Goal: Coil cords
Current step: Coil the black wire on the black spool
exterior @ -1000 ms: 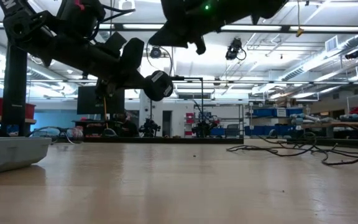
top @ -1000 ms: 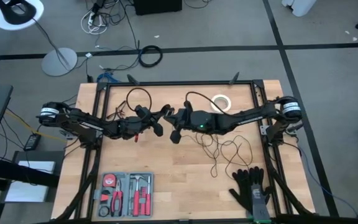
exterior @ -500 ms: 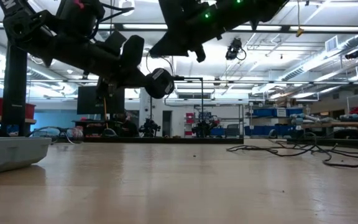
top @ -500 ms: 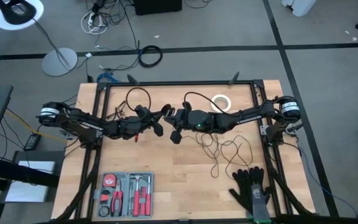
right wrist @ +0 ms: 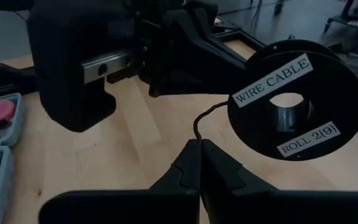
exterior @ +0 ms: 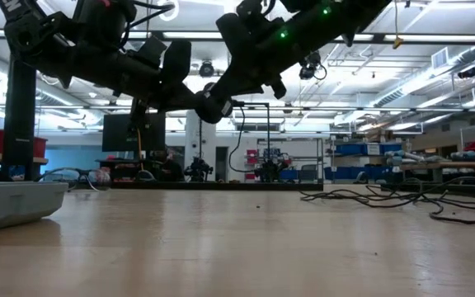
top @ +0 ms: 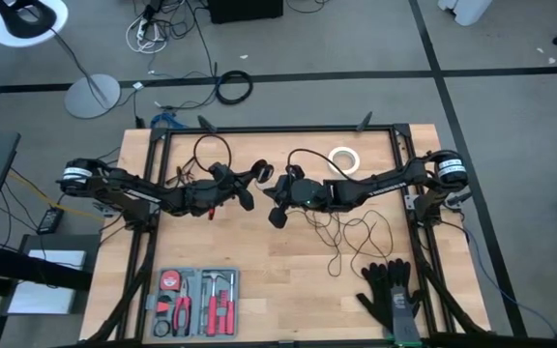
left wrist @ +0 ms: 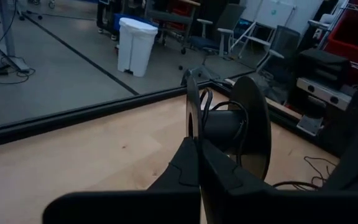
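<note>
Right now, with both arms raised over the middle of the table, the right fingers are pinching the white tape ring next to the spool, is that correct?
Not quite. The right fingers are pinching the thin black cord, not the tape ring. The right wrist view shows the cord running up from their tips to the spool. In the high view the white tape ring lies apart on the table. Both arms are raised mid-table, as you said.

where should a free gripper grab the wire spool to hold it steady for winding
By a flange rim, edge-on, fingers closing across the thin disc. The spool is two flat round flanges on a narrow hub, and the left gripper already pinches one flange this way. That probably leaves the hub clear for the cord, which the right gripper pinches beside it.
</note>
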Controlling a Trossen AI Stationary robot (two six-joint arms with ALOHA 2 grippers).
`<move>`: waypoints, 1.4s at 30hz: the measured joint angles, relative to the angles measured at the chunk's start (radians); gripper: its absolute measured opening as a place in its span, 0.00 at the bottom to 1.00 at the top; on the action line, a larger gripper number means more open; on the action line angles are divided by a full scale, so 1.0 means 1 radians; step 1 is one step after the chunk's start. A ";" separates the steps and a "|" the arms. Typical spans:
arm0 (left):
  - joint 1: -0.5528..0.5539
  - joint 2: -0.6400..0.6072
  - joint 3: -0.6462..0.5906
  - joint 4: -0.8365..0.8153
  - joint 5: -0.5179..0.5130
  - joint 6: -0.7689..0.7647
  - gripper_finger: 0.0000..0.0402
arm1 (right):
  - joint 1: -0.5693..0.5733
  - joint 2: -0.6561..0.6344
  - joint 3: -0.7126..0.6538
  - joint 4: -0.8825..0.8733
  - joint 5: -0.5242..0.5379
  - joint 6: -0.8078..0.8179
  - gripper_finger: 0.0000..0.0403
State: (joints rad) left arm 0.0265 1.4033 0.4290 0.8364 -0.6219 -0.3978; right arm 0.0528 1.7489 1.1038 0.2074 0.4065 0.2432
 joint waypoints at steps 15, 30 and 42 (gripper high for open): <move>0.000 0.000 0.000 0.042 0.077 0.006 0.00 | 0.000 0.001 -0.001 -0.241 0.094 0.105 0.00; 0.000 0.000 0.000 -0.139 0.155 0.082 0.00 | -0.030 -0.047 -0.001 -0.272 0.151 0.095 0.01; 0.000 -0.001 0.001 -0.167 0.168 0.128 0.00 | -0.041 -0.060 -0.001 -0.127 0.066 0.057 0.01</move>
State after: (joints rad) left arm 0.0263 1.4021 0.4301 0.6694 -0.4540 -0.2695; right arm 0.0116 1.6886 1.1030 0.0803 0.4721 0.3004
